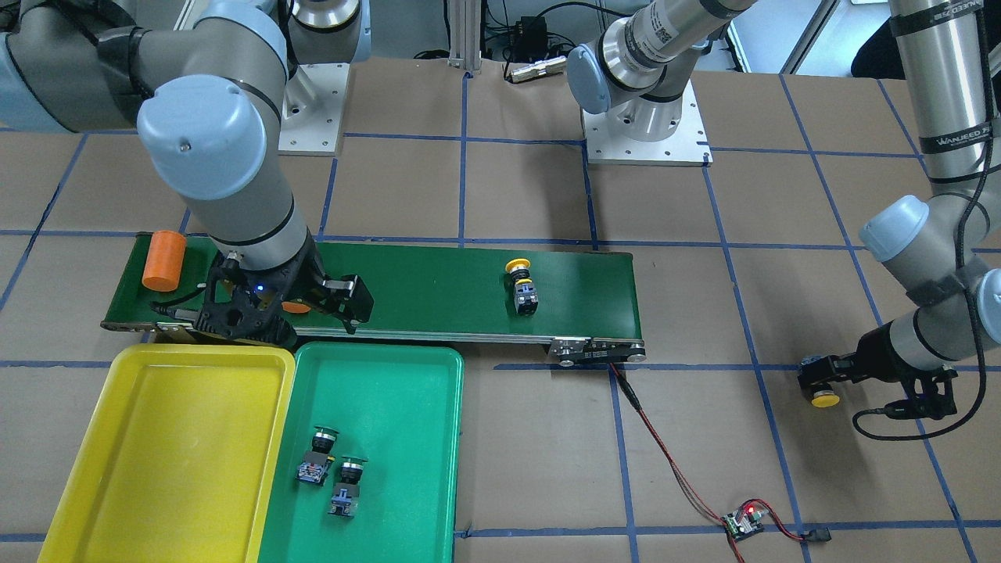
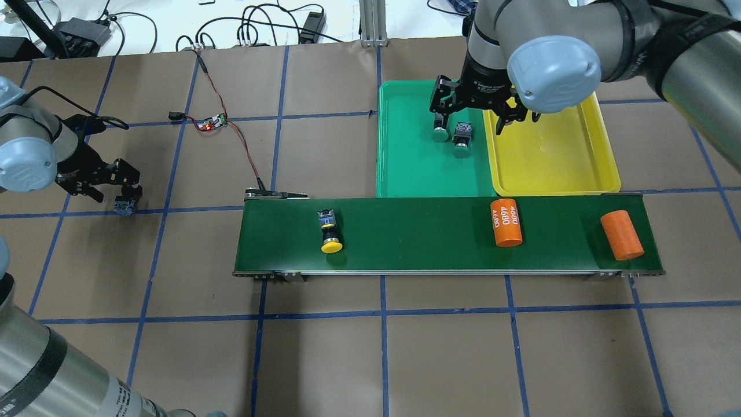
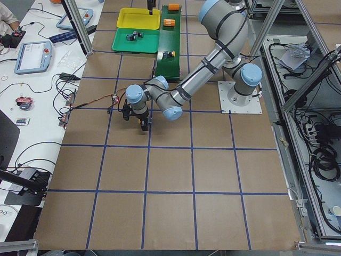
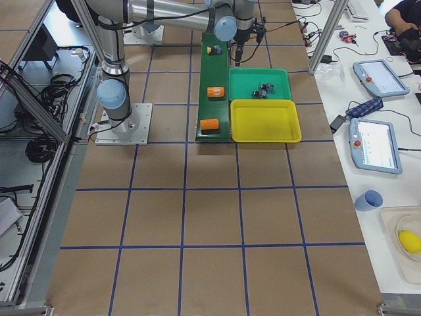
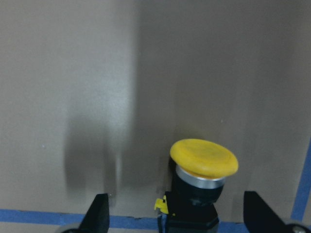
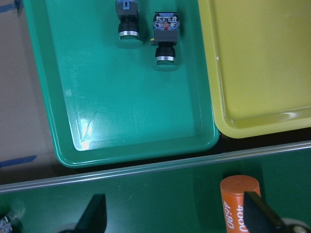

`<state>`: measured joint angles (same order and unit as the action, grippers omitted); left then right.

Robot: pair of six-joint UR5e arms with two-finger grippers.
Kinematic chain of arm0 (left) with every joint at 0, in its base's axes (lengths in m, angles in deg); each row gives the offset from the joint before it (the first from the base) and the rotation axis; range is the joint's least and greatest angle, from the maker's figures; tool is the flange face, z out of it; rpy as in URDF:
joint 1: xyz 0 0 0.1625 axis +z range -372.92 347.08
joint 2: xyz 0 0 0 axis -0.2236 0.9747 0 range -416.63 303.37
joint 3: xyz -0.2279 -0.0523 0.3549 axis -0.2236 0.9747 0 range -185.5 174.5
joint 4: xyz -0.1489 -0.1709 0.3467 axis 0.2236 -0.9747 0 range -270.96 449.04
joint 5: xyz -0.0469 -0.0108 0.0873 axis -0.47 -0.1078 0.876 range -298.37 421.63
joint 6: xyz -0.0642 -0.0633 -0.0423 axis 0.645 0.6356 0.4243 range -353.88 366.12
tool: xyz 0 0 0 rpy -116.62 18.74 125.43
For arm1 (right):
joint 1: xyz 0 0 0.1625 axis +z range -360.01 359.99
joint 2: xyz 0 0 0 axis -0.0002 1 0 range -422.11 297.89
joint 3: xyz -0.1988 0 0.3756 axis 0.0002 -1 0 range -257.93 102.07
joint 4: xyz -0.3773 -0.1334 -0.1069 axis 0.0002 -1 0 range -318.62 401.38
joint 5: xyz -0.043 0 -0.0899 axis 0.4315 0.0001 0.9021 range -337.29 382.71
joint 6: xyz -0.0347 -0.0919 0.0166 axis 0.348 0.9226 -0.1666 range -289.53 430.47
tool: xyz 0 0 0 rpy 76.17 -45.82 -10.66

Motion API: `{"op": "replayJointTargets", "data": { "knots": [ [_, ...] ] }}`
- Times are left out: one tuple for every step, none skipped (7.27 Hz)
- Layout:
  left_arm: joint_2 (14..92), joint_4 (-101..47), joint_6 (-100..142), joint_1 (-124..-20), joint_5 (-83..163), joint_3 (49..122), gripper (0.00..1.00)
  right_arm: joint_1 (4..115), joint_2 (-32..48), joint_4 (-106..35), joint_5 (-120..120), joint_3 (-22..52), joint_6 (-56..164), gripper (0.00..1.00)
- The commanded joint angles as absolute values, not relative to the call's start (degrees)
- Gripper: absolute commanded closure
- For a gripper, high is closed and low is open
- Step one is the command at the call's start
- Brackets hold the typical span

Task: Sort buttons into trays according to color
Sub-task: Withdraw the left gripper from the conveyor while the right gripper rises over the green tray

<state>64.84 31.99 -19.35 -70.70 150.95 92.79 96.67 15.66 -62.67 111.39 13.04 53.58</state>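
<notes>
A yellow-capped button (image 5: 201, 182) lies on the brown table between the wide-open fingers of my left gripper (image 1: 821, 383), untouched by either; it also shows in the front view (image 1: 823, 400). A second yellow button (image 2: 330, 231) lies on the conveyor belt. Two green-capped buttons (image 1: 319, 455) (image 1: 346, 485) lie side by side in the green tray (image 2: 417, 168). The yellow tray (image 2: 556, 162) beside it holds nothing. My right gripper (image 2: 474, 120) hangs open and empty above the belt's edge beside the trays; its wrist view shows both green buttons (image 6: 165, 39).
Two orange cylinders (image 2: 506, 222) (image 2: 622, 234) lie on the dark-green conveyor belt (image 2: 428, 231). A small circuit board (image 2: 211, 123) with a red-black wire runs to the belt's end. Blue tape lines cross the brown table.
</notes>
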Motion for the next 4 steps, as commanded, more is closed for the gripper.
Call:
{"op": "replayJointTargets", "data": {
  "knots": [
    [64.58,32.18,-19.46,-71.10,153.37,93.29,0.58,96.67,16.46,-61.20,111.30,13.56,53.42,0.00],
    [63.53,31.83,-19.46,-71.37,153.38,93.55,0.78,96.93,16.46,-61.01,111.21,13.56,52.46,0.00],
    [62.74,30.87,-19.54,-71.63,153.21,93.73,0.92,97.98,16.29,-61.10,111.04,14.00,50.45,0.00],
    [61.68,29.99,-19.55,-71.72,153.03,94.69,0.99,99.29,15.94,-61.19,111.30,14.87,48.87,0.00]
  ]
}}
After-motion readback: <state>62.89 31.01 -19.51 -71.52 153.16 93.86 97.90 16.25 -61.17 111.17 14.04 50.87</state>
